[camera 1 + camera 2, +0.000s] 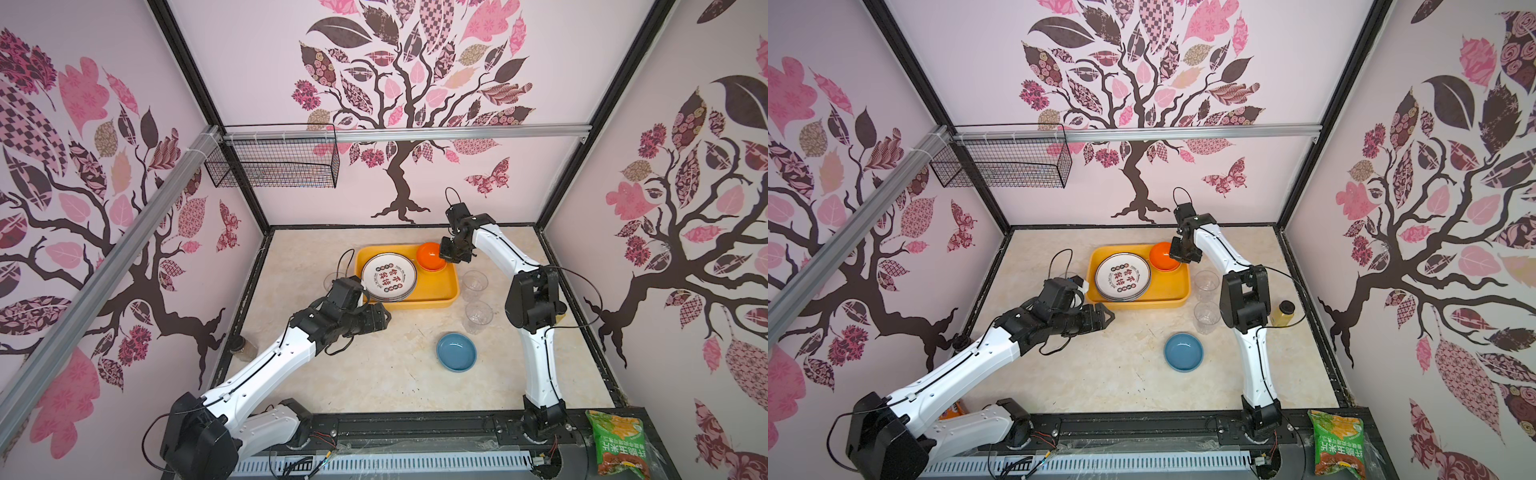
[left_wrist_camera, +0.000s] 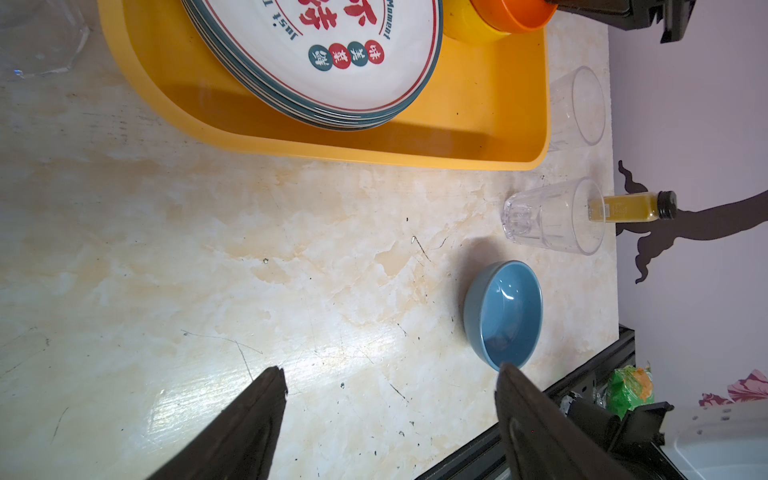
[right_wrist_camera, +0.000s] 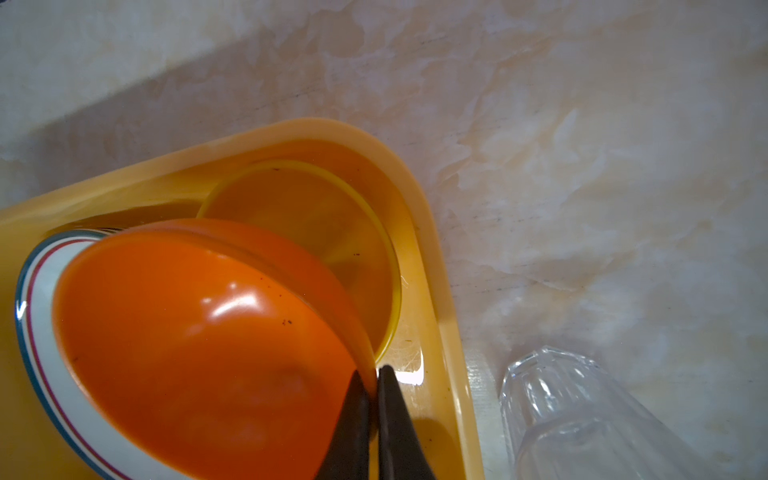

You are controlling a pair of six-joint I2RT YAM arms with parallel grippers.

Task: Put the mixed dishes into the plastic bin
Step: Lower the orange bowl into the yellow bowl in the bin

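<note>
Clamping the rim of a glossy orange bowl [image 3: 199, 340], the right gripper [image 3: 376, 374] is seen with its jaws drawn nearly together on the thin wall. The bowl is held tilted over the back right corner of the plastic bin [image 3: 415, 199], above a yellow bowl [image 3: 316, 232] set in that corner; whether the two touch cannot be told. The bin's left half is filled by a stack of plates [image 1: 388, 276], white with dark rims, a thin red ring and red Chinese characters. The bin is a shallow yellow-orange tub with rounded corners, placed near the middle of the tabletop's back edge.

The left gripper [image 2: 392, 372] is held wide open and empty, just off the bin's front left corner. A blue bowl [image 1: 456, 351] is set upright well in front of the bin, right of the middle. One clear tumbler [image 1: 474, 284] is stood just beside the bin's right wall and a second tumbler [image 1: 478, 316] in front of it. A third tumbler [image 1: 332, 282] is glimpsed by the bin's left wall. An amber bottle [image 1: 1283, 313] is seen at the right edge.

The tabletop [image 1: 353, 374] is cream, marbled and scuffed, enclosed by pink walls printed with dark trees. A wire basket [image 1: 274, 162] is hung high at the back left, and a green snack bag [image 1: 619, 444] is laid past the front right corner. Open surface is offered along the front edge, left of the blue bowl.
</note>
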